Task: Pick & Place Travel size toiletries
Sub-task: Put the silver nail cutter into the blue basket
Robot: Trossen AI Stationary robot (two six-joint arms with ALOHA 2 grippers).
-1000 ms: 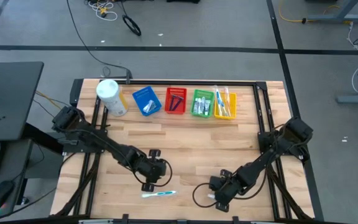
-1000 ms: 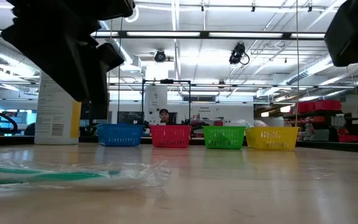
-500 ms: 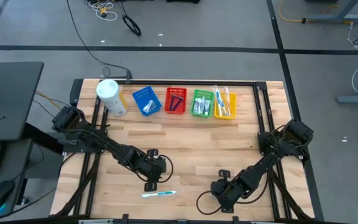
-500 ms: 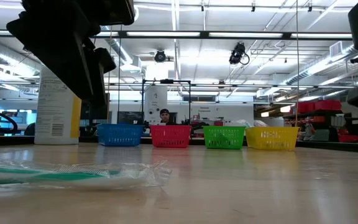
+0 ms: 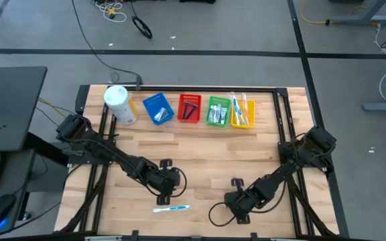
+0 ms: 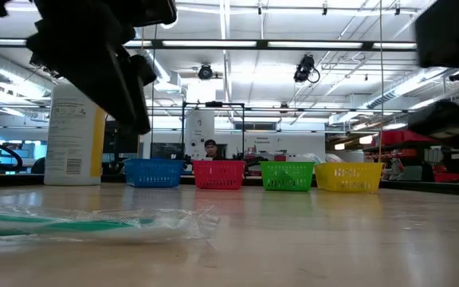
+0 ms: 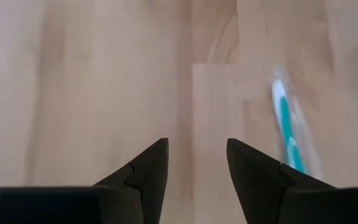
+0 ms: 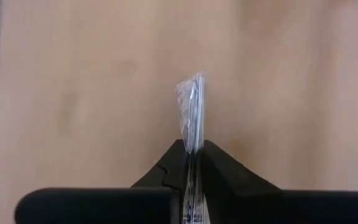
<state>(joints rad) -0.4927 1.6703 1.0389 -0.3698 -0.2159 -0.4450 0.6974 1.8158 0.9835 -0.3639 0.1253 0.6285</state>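
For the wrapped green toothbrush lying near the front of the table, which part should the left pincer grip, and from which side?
Probably the middle of the handle, from straight above. The toothbrush lies flat in its clear wrapper, long and thin, so the fingers should close across its narrow width. The left pincer is open beside it, so a small sideways shift seems needed.

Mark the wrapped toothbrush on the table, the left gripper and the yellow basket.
wrapped toothbrush [image 5: 171, 209]: high view, middle of its handle.
left gripper [image 7: 196, 165]: left wrist view, midway between the open fingertips.
yellow basket [image 6: 348, 177]: low view, front wall.
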